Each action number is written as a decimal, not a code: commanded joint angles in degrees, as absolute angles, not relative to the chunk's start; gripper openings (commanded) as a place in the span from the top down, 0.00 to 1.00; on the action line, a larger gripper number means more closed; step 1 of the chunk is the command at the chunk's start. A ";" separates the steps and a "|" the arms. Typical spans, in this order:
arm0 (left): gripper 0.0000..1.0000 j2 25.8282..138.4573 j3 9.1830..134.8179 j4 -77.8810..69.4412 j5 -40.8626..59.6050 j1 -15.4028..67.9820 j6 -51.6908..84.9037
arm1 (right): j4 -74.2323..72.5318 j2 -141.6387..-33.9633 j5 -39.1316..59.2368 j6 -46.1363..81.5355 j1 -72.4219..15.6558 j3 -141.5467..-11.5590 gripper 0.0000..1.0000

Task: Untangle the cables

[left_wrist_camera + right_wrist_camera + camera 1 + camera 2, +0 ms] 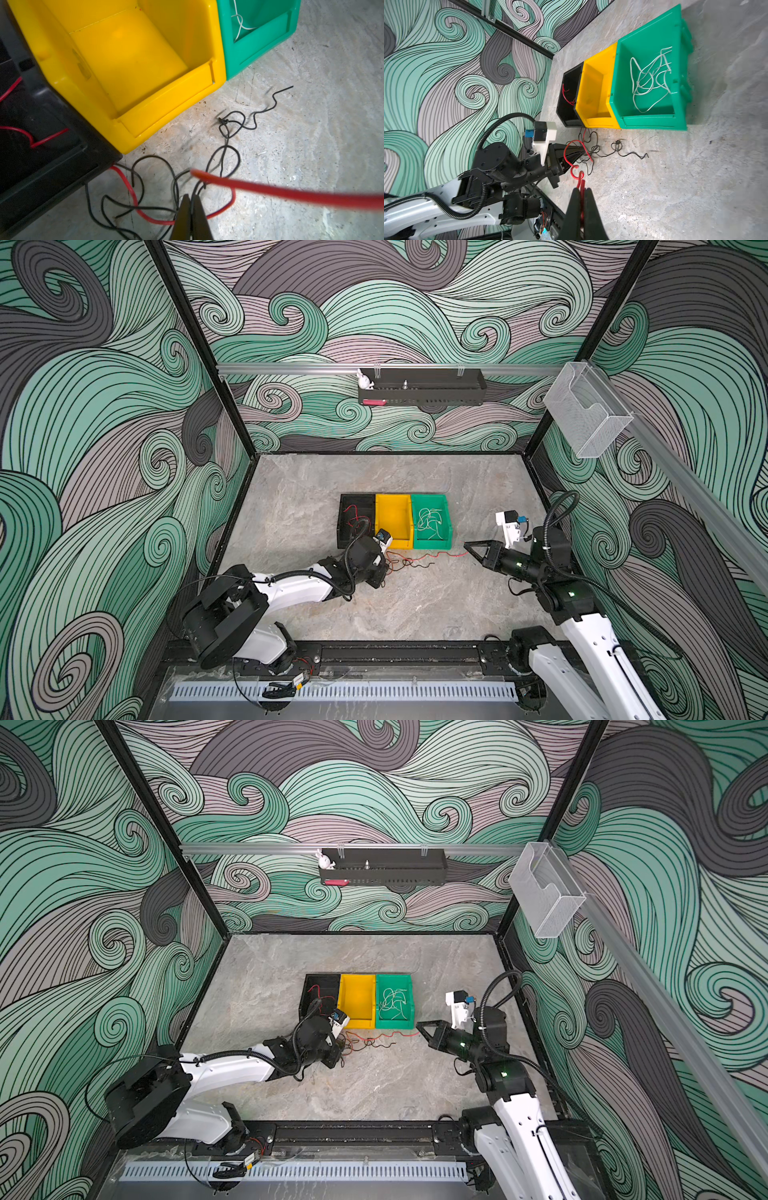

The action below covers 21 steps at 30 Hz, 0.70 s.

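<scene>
left fingers point(182, 220) grip knotted black cable point(224, 121) | right fingers point(574, 207) grip wavy red cable point(291, 192)

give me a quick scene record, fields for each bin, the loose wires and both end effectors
black plastic bin: holds a thin red wire
yellow plastic bin: no wire visible inside
green plastic bin: holds thin white wires
grey stone-look table: loose red wire tangled with thin black wire, in front of the black and yellow bins
left end effector: shut at the tangle, apparently on the thin black wire
right end effector: shut on the loose red wire
</scene>
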<state>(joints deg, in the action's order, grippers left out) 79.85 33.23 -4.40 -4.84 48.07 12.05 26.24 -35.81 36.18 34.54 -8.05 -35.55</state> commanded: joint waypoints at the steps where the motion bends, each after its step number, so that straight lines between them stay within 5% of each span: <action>1: 0.96 76.33 34.90 -1.21 -7.34 47.65 12.05 | 29.71 -34.14 30.45 31.15 -6.66 -38.67 0.95; 11: 0.98 69.62 34.89 5.83 -15.27 47.13 12.56 | 36.02 -31.55 12.86 31.45 -2.74 -39.77 0.96; 21: 1.00 65.70 36.96 21.91 -27.50 41.10 21.81 | 36.60 -32.79 6.95 30.22 -1.19 -39.75 0.96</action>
